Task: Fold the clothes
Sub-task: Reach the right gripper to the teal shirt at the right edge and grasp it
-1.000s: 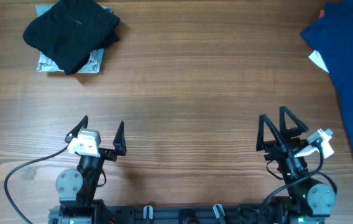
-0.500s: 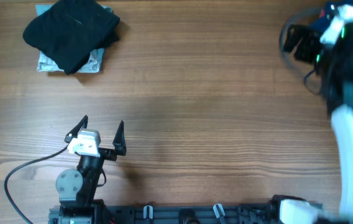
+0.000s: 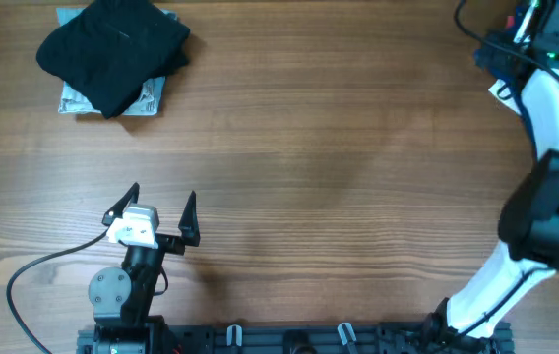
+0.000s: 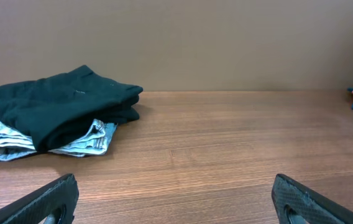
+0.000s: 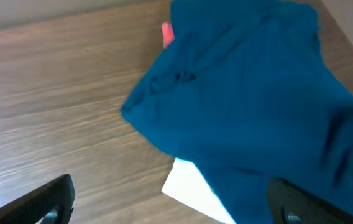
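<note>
Now the right gripper (image 5: 173,202), wide open and empty, has been swung to the far right corner of the table (image 3: 309,147), above the blue shirt (image 5: 251,106), apparently for a first grasp.

Before me lies 1 wooden table (image 3: 309,147), its brown grain running from left to right, and at its far edge it meets 1 plain tan wall (image 4: 226,43).

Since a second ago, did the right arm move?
Yes. The right arm swung from the table's near edge out to its far right corner, over the blue shirt.
</note>
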`<action>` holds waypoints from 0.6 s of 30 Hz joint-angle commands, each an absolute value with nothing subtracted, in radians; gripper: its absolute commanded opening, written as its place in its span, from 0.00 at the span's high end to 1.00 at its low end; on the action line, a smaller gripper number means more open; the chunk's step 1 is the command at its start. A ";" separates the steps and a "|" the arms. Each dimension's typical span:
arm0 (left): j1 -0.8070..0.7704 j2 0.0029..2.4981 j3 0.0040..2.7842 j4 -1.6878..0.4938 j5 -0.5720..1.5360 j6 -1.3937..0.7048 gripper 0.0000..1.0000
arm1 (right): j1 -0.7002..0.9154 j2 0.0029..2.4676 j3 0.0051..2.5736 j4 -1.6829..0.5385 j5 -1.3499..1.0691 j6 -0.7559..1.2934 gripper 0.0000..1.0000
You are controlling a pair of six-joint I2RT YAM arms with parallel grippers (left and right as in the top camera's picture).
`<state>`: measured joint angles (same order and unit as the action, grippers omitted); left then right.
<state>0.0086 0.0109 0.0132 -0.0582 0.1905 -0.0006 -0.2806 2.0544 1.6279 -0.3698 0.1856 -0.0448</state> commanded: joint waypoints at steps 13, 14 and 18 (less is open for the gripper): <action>0.015 0.003 0.006 -0.059 0.189 0.016 0.00 | -0.290 2.360 1.651 -0.008 0.307 -0.075 0.04; 0.015 0.003 0.006 -0.059 0.189 0.015 0.00 | -0.290 2.367 1.651 -0.002 0.307 -0.076 0.04; 0.015 0.003 0.006 -0.059 0.189 0.016 0.00 | -0.292 2.386 1.651 0.019 0.307 -0.075 0.14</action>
